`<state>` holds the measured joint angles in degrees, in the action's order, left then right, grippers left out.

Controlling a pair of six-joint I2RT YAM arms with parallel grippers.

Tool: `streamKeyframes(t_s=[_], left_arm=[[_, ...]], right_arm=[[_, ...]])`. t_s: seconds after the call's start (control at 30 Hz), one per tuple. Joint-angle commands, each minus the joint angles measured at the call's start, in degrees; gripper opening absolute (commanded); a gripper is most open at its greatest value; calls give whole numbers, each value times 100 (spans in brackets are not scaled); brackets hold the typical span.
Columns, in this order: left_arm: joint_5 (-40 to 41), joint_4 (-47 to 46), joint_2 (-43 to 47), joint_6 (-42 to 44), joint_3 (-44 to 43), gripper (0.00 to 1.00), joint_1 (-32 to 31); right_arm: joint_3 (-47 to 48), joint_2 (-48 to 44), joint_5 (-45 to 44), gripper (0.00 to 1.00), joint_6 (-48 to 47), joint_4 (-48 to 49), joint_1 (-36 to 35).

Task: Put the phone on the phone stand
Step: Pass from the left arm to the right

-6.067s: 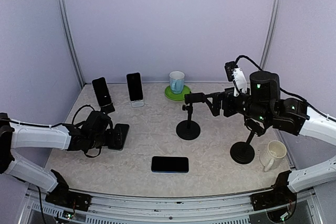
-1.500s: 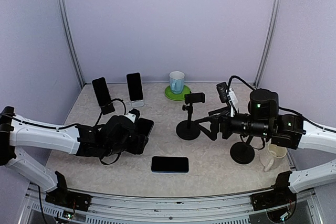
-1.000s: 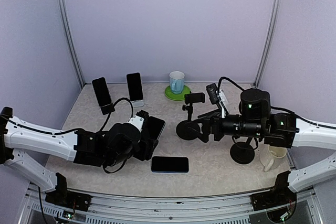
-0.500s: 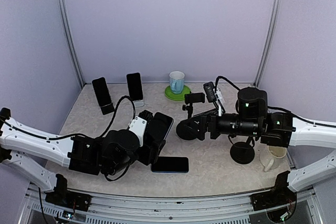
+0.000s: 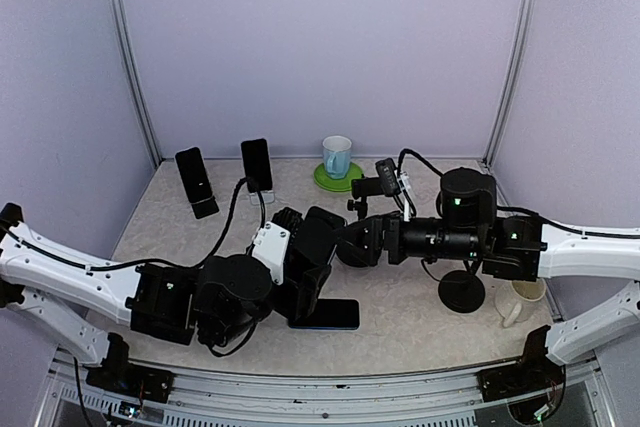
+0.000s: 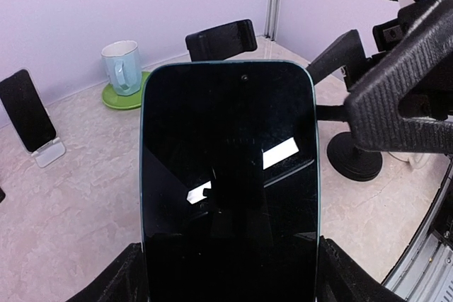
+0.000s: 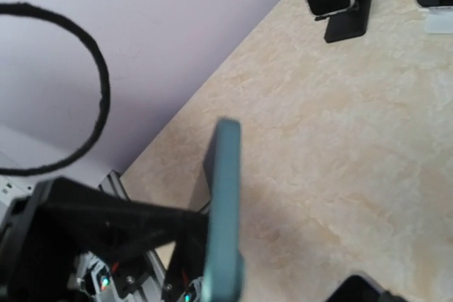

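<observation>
Left gripper (image 6: pixel 229 275): fingers (image 6: pixel 133 282) closed on the long edges of the phone (image 6: pixel 228 182).
Phone: held above the table (image 5: pixel 160 237), near the phone stand (image 5: pixel 359 209), not on it.
Right gripper (image 5: pixel 366 239): fingers spread wide, holding nothing, beside the stand's base.

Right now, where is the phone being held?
The phone is central in the top view, clamped in the left gripper, just left of the right gripper.

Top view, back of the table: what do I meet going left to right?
first phone on a black stand → second phone on a white stand → cup on a green saucer
</observation>
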<state>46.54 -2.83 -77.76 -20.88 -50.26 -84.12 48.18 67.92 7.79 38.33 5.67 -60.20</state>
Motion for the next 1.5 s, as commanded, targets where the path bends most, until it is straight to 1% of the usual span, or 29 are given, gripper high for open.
streamKeyframes(t_s=[0.0,0.07,0.17,0.37,0.63,0.87,1.0,1.07,1.27,1.47], left_arm=[[576,-87,-254,87,-432,44,-172],[706,114,-403,29,-615,44,-204],[827,182,-587,52,-805,44,-289],[798,-67,-686,145,-879,44,-384],[782,-134,-827,129,-1008,44,-445],[790,-140,-1039,73,-1196,45,-465],[908,46,-1154,6,-1327,45,-465],[963,147,-1199,-178,-1395,45,-465],[996,259,-1318,-314,-1512,45,-465],[1022,371,-1416,-426,-1618,45,-465]], right_arm=[[135,36,141,93,209,364,-70],[130,60,196,93,267,449,-70],[121,133,292,93,351,561,-75],[94,231,417,92,479,743,-80],[27,208,416,91,610,927,-79],[33,326,548,88,723,1091,-96],[42,323,548,86,742,1115,-121],[45,323,538,85,746,1120,-123],[19,374,559,79,760,1191,-148],[-11,447,592,66,778,1258,-184]])
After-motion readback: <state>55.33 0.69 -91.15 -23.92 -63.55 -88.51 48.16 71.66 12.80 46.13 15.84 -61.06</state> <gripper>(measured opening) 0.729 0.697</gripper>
